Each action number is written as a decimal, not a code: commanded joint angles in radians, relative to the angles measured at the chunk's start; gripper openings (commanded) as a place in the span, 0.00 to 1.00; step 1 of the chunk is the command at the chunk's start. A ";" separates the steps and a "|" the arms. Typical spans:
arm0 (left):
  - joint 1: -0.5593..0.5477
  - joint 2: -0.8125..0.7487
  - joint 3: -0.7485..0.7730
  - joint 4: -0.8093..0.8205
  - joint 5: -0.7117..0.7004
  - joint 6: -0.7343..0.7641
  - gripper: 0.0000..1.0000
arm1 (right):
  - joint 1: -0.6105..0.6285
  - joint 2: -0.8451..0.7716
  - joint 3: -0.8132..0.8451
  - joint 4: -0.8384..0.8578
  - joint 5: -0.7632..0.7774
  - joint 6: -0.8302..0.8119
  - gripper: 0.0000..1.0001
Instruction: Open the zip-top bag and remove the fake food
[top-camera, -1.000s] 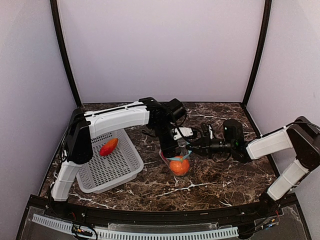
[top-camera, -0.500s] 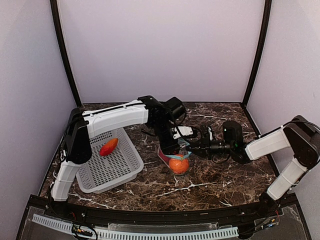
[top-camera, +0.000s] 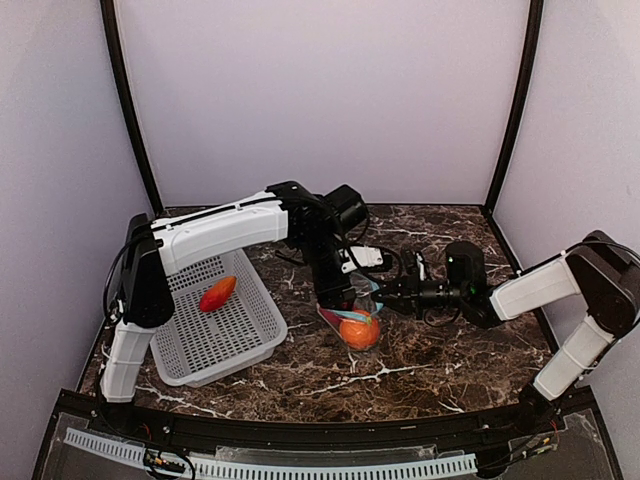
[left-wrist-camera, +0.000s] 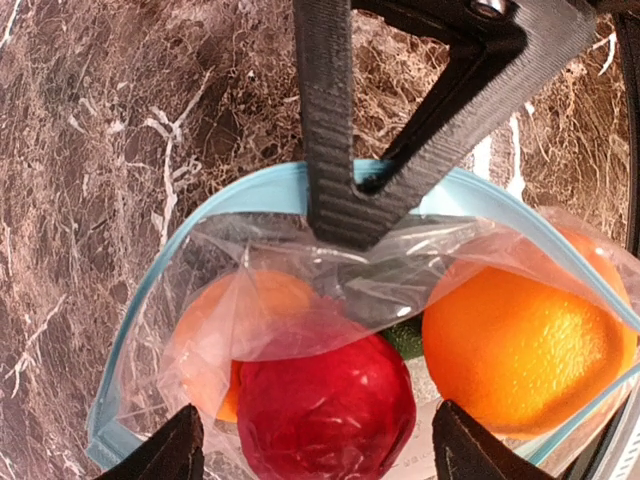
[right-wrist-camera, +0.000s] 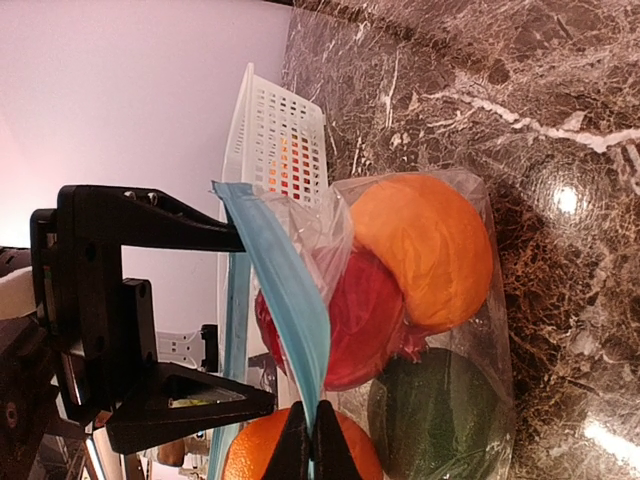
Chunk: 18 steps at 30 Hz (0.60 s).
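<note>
The zip-top bag (top-camera: 352, 318) lies mid-table with its mouth pulled open; its teal zip strip (left-wrist-camera: 240, 195) curves round the opening. Inside are two oranges (left-wrist-camera: 520, 340) (left-wrist-camera: 205, 330), a round red piece (left-wrist-camera: 325, 400) and a dark green piece (right-wrist-camera: 435, 410). My left gripper (left-wrist-camera: 320, 455) is open right above the mouth, its fingertips either side of the red piece. My right gripper (right-wrist-camera: 313, 440) is shut on the right-hand zip strip (right-wrist-camera: 285, 290) and holds it up. The elongated red-orange piece (top-camera: 217, 293) lies in the basket.
The white perforated basket (top-camera: 250, 330) stands left of the bag, close to it. Purple walls enclose the dark marble table (top-camera: 440, 360). The two arms meet over the bag from left and right.
My left arm's upper link has swung a little to the left, with its gripper still over the bag. The right gripper keeps its pinch on the strip. The bag has barely moved.
</note>
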 joint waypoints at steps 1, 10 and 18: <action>-0.011 -0.061 -0.056 -0.059 -0.039 0.036 0.78 | -0.005 0.025 0.007 0.026 -0.009 0.000 0.00; -0.015 -0.018 -0.088 -0.041 -0.048 0.071 0.77 | -0.004 0.034 0.000 0.029 -0.006 0.003 0.00; -0.015 0.048 -0.070 -0.016 -0.054 0.083 0.80 | -0.005 0.054 -0.009 0.049 -0.009 0.010 0.00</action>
